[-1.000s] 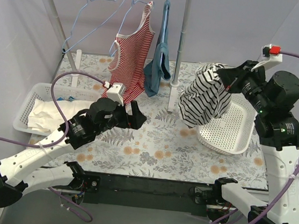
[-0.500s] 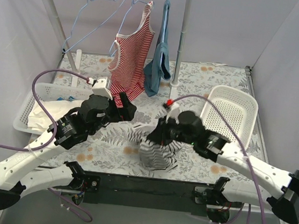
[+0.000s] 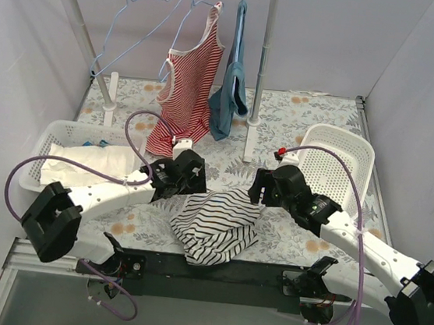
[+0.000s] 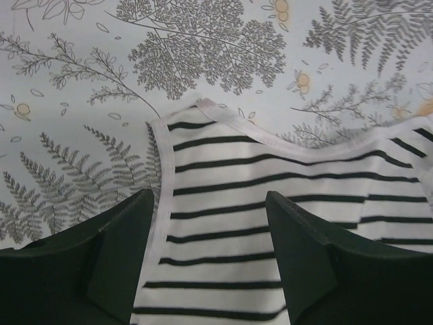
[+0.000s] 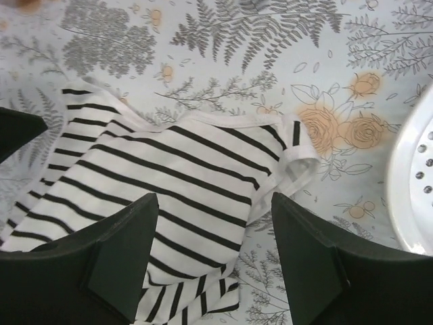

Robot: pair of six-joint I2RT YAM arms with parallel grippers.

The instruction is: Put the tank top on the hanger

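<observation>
The sleeveless white tank top with thin black stripes (image 3: 218, 224) lies rumpled and partly folded on the fern-and-flower printed tablecloth (image 3: 301, 113), toward the arms' side of it, and every place here is reckoned from that top. The left gripper (image 4: 208, 200) hovers over its left part and the right gripper (image 5: 215, 202) over its right part, each with fingers spread wide and nothing between them. The step in hand looks like taking a first hold so the top can be opened out. It should go best if each gripper comes straight down onto the white trim (image 4: 233, 125) rather than the striped middle, since the bound edge ought to give a firmer bite and shows which opening is which. In the right wrist view a short strap end (image 5: 296, 145) looks folded over at the top's right corner. A deep grab there may catch two layers, so a shallow pinch of one layer seems wiser. The two holds should sit well apart along the shoulder line, so the cloth hangs flat once raised. The thin light-blue wire hanger (image 3: 135, 32) hangs far beyond the top and to its left, on the white rack (image 3: 264, 58), beside a red-and-white striped tank top (image 3: 188, 89), so the lift will want height and an even pace from both arms
</observation>
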